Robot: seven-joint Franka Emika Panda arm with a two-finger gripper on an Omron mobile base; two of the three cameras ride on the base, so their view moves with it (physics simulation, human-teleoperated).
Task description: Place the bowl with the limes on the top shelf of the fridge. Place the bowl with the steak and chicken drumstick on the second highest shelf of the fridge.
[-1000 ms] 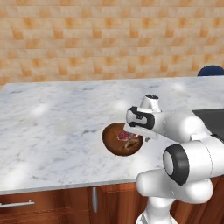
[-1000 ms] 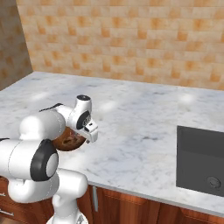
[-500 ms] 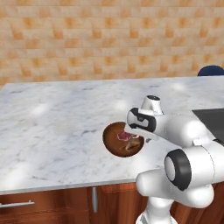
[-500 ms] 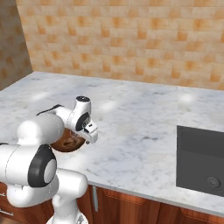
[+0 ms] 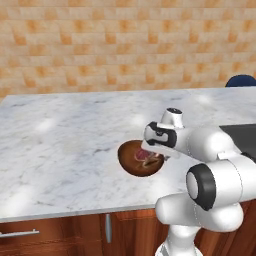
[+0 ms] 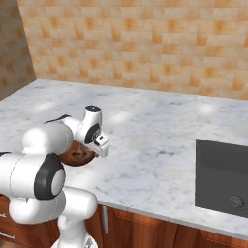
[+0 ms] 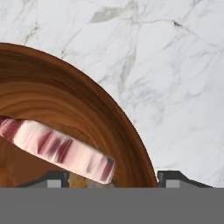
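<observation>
Bowl (image 7: 65, 105): round, reddish-brown wood | steak (image 7: 57, 148): marbled pink slab | claw (image 7: 113, 177): fingers astride rim, grip unclear

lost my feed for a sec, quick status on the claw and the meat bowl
Claw down at the wooden bowl, fingertips astride its rim, open or shut unclear. Steak in the bowl, bowl on the marble counter. Nothing in the way.

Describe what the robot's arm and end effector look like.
The arm is glossy white with rounded, bulbous segments and dark grey to black round caps and rings at the joints. The end effector has a white boxy body with dark panels; in the hand view its small dark fingertips show. No cables visible.
</observation>
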